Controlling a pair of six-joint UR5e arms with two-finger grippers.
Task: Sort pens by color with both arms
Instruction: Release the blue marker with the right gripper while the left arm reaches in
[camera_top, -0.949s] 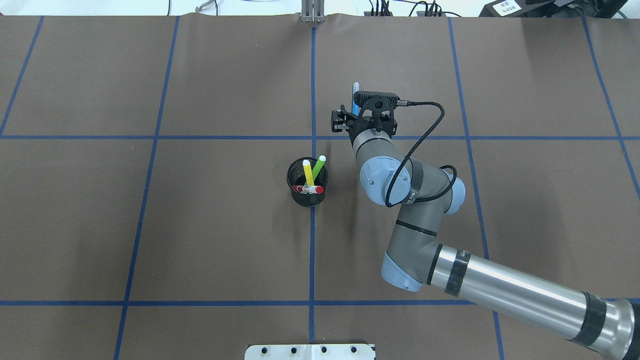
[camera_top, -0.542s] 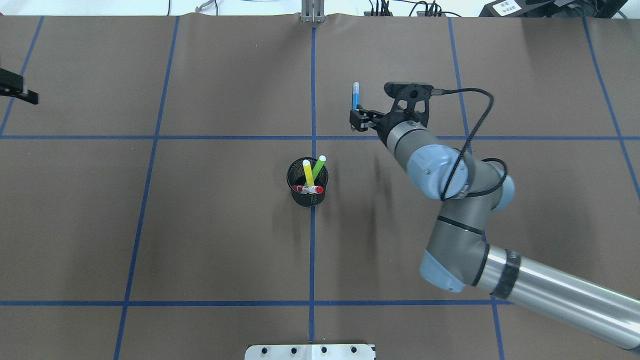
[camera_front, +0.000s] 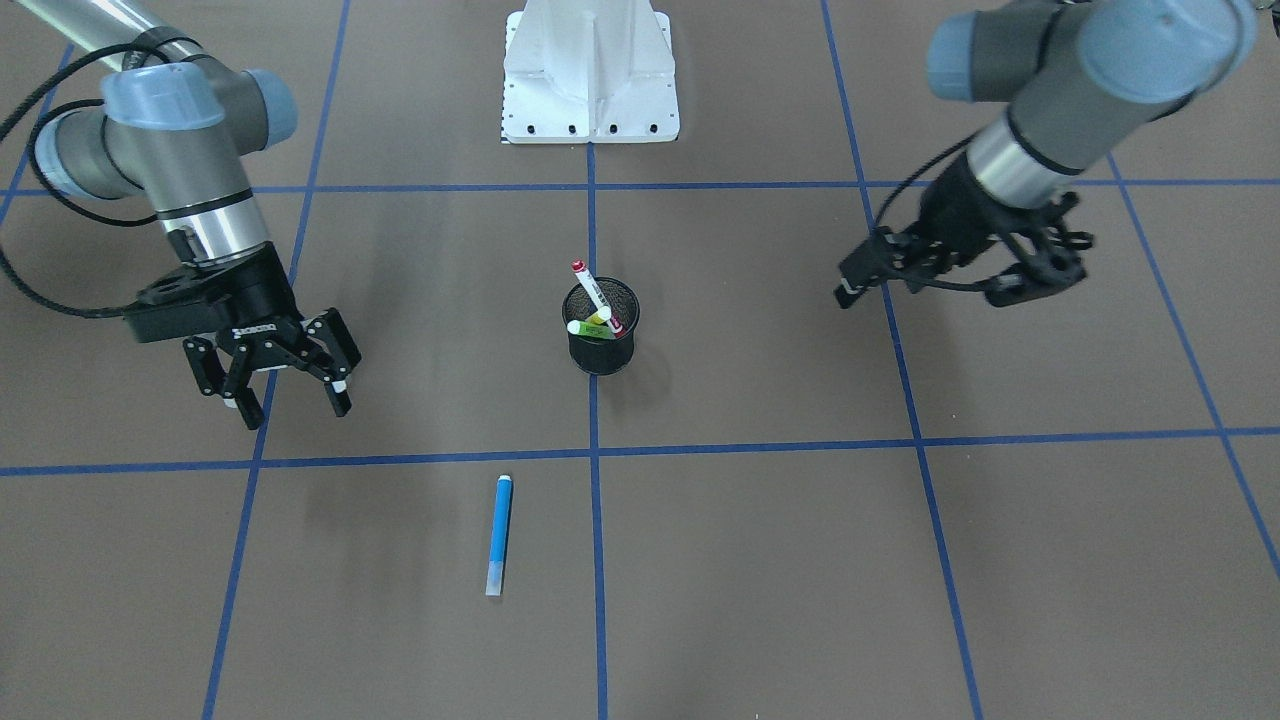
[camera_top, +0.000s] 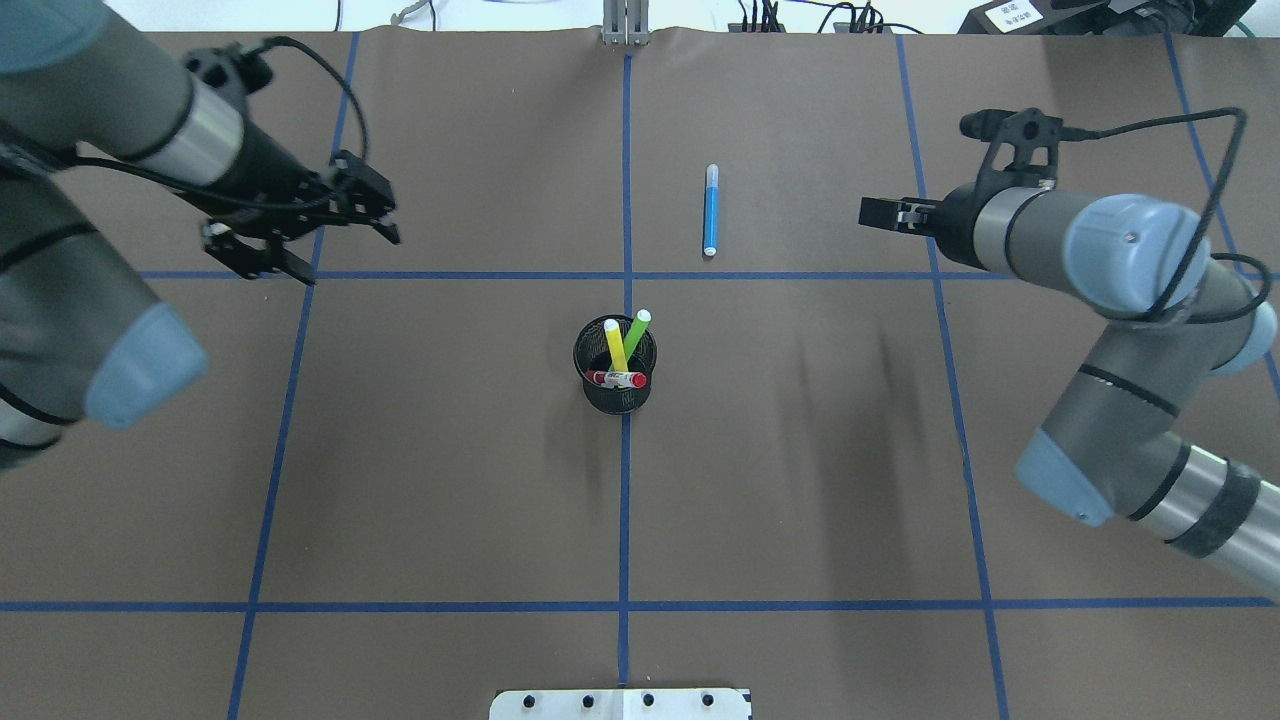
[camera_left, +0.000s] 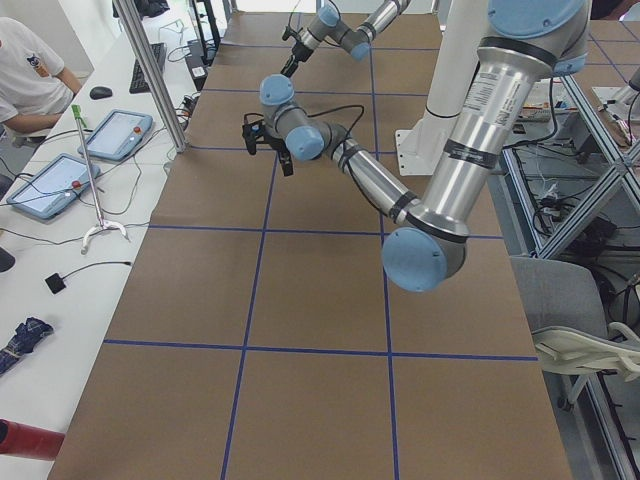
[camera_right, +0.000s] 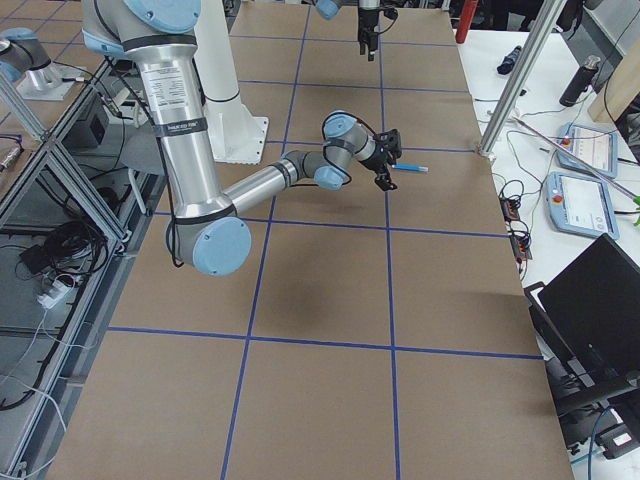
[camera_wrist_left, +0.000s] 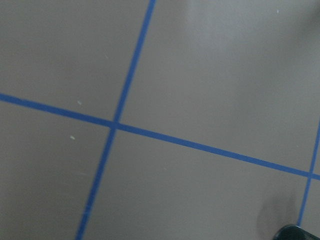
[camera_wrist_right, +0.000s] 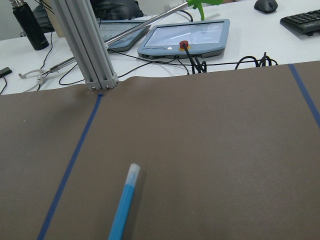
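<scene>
The blue pen lies alone on the brown table, beyond the black mesh cup; it also shows in the front view and the right wrist view. The yellow pen, green pen and red-capped white pen stand in the cup. My right gripper is open and empty, well to the right of the blue pen. My left gripper is open and empty, hovering far left of the cup.
Blue tape lines divide the table into squares. The white pedestal base stands at the robot's side. Control tablets, cables and a metal post lie beyond the far table edge. The left wrist view shows bare table and the cup's rim.
My right gripper has left the blue pen and drawn back to the right; the pen stays on the table. My left arm has swung in from the left edge.
</scene>
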